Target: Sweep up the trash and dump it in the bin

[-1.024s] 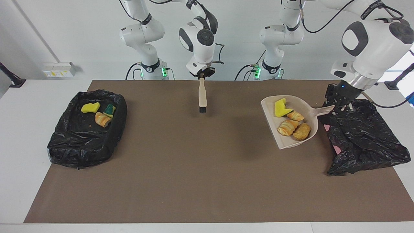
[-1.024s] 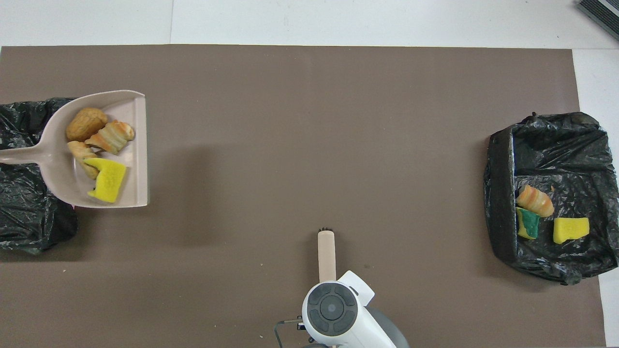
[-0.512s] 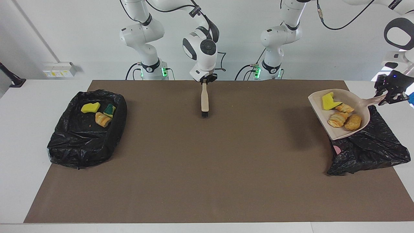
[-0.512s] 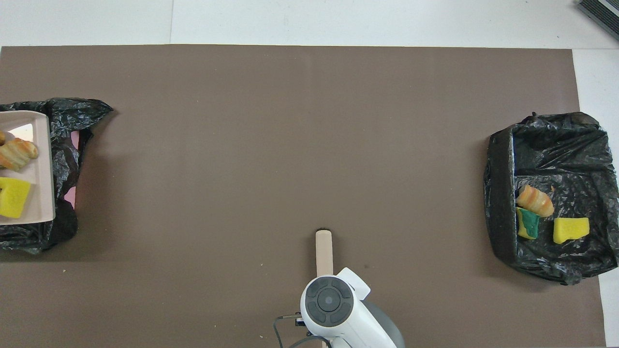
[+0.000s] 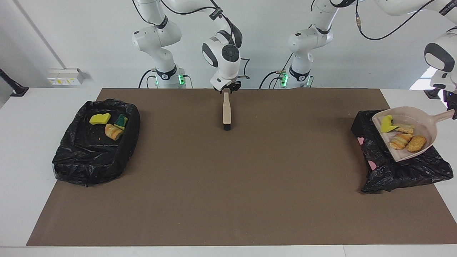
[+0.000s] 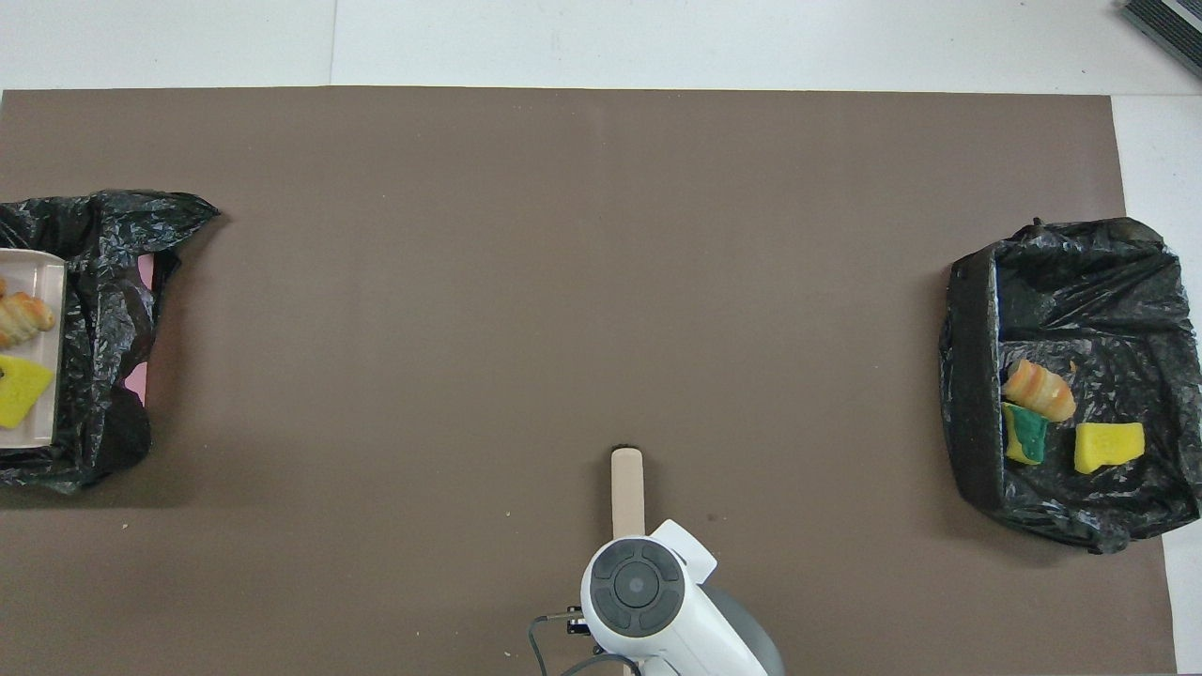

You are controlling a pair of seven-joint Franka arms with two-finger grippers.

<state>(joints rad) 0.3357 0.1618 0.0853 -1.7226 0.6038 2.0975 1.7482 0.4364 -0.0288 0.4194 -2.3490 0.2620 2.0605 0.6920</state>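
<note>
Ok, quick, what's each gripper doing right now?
Left gripper: closed, holding the dustpan over the bin.
Right gripper: at the brush handle, state cannot be told.

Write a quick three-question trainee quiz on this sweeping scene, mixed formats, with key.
1. True or false: the dustpan is empty.
2. How many scraps lie in the black-lined bin toward the right arm's end? A two, B three, C five.
3. Fill in: the dustpan hangs over the black ___ toward the left arm's end.
Key: 1 false, it holds four; 2 B; 3 bag.
</note>
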